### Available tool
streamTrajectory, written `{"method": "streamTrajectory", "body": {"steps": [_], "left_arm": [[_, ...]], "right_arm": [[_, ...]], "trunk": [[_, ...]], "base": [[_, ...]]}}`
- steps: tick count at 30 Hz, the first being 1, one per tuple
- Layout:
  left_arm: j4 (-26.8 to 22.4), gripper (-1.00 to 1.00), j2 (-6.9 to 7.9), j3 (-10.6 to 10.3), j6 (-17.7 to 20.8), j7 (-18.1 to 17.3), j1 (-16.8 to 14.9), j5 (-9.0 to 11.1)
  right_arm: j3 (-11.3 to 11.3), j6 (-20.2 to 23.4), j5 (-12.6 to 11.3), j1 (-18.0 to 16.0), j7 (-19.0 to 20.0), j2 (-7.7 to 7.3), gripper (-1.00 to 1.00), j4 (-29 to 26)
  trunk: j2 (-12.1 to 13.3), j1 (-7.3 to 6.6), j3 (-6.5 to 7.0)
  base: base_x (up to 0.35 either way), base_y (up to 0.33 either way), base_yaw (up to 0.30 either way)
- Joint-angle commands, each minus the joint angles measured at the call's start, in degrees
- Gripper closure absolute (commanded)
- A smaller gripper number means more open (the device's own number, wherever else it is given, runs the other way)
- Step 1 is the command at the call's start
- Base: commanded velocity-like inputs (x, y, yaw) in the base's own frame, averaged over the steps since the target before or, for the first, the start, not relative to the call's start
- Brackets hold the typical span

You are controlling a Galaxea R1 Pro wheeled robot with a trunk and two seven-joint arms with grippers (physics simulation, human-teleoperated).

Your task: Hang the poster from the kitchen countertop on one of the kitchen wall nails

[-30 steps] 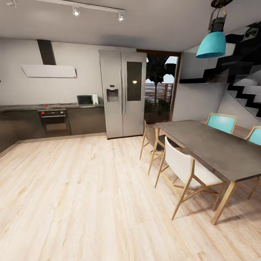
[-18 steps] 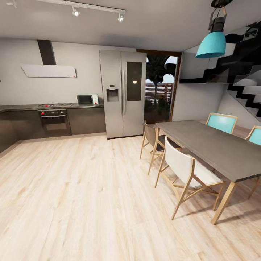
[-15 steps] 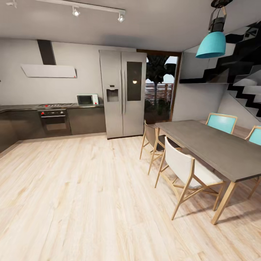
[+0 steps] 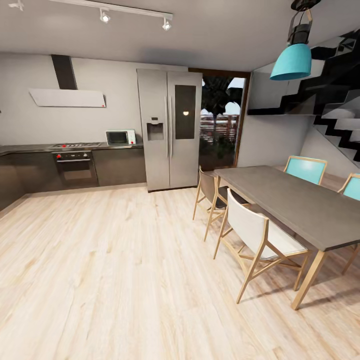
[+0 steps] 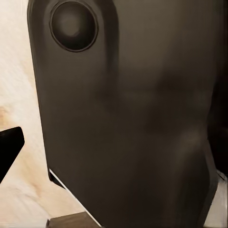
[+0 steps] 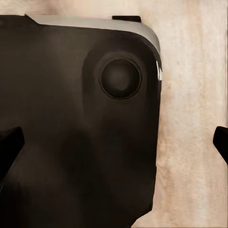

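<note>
— Two wrist cameras look down past dark rounded robot body panels (image 5: 128,118) onto pale wood-plank floor (image 4: 125,280); which step is this?

— Judging by the head view, the search: neither poster nor grey sink countertop appears, just a dark counter with hob and white microwave (image 4: 120,137), a tall steel fridge (image 4: 169,127) and a grey dining table (image 4: 295,200). Next comes turning the base to find that countertop.

— And the arms?

— Apparently hanging low beside the body. Right gripper (image 6: 114,147): black fingertips (image 6: 9,147) at opposite edges, spread, empty. Left gripper: one tip (image 5: 8,145) visible; can't tell.
</note>
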Motion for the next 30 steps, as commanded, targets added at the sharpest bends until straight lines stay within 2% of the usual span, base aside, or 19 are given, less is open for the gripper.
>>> {"method": "streamTrajectory", "body": {"steps": [1,5,6,8,12,13,20,30], "left_arm": [[-0.4,-1.00,-0.34,0.1,-0.2,0.0,0.4,0.0],[-1.7,-1.00,-1.42,0.1,-0.4,0.1,1.7,-0.2],[-28.3,-1.00,-1.45,0.1,-0.4,0.1,1.9,-0.2],[-32.4,-1.00,-1.47,0.1,-0.4,0.2,2.0,-0.3],[-36.0,-1.00,-1.51,0.2,-0.5,0.2,2.0,-0.3],[-37.4,-1.00,-1.11,0.4,-0.7,0.2,2.0,-0.3],[-37.9,-1.00,0.57,0.6,-0.9,0.2,2.1,-0.1],[-38.0,-1.00,0.92,0.7,-1.0,0.3,2.1,0.0]], "right_arm": [[0.0,-0.4,0.0,-0.4,0.0,-0.09,-1.00,-0.3],[-0.1,-1.7,0.1,-1.1,-0.1,-0.38,-1.00,-1.6],[-0.1,-8.1,0.1,-1.1,-0.1,-0.42,-1.00,-25.6],[-0.1,-8.3,0.1,-1.1,-0.1,-0.56,-1.00,-29.1],[-0.2,-8.4,0.1,-1.2,-0.1,-0.85,-1.00,-31.8],[-0.1,-8.3,0.1,-1.1,-0.1,-1.05,-1.00,-32.9],[0.1,-8.3,0.2,-0.9,0.0,-1.36,-1.00,-32.9],[0.0,-8.4,0.1,-0.8,-0.1,-1.25,-1.00,-31.9]], "trunk": [[0.0,0.00,-0.05],[0.0,0.00,-0.05],[0.0,0.00,-0.05],[0.0,0.00,-0.05],[0.0,0.00,-0.05],[0.0,0.00,-0.05],[0.0,0.00,-0.05],[0.0,0.00,-0.05]], "base": [[0.000,0.000,0.000],[0.000,0.000,0.000],[0.000,0.000,0.000],[0.000,0.000,0.000],[0.000,0.000,0.000],[0.000,0.000,0.000],[0.000,0.000,0.030],[0.000,0.000,0.289]]}}
